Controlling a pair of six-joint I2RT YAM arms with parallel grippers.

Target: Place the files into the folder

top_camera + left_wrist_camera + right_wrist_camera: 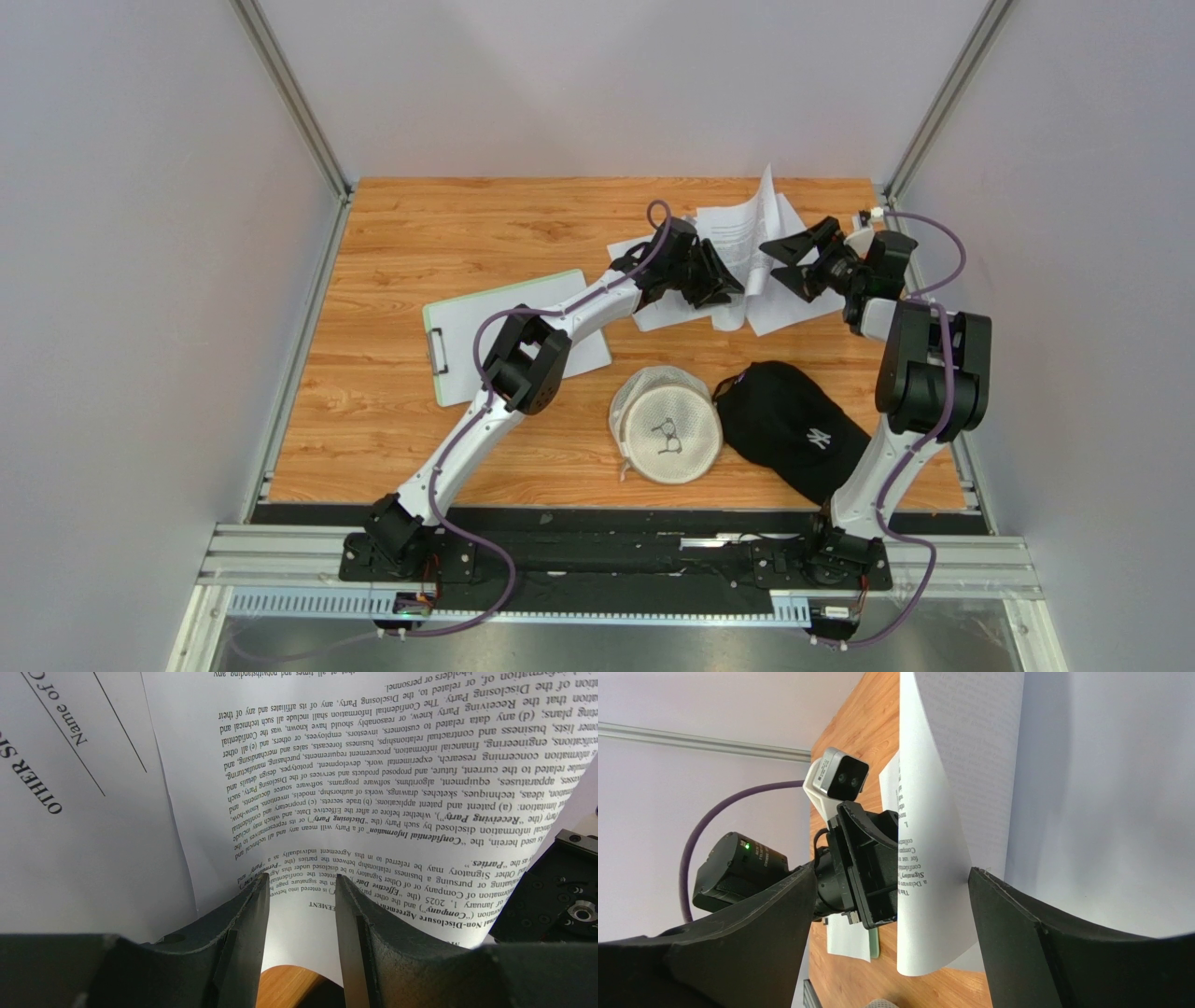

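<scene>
Several white files [765,280] lie overlapping at the back of the table. One printed sheet [765,210] is bowed upward between my two grippers. The light-green folder [463,350] lies flat at the left with a white sheet on it. Its green edge shows in the right wrist view [876,941]. My left gripper [727,277] is partly closed, its tips against the curled printed sheet [393,791]. My right gripper [781,261] is wide open and faces the left one. The standing sheet [934,882] hangs between its jaws [892,871] without being held.
A beige mesh bag [666,424] and a black cap [795,427] lie at the front middle and right. Grey walls and metal frame posts close in the table at the back and both sides.
</scene>
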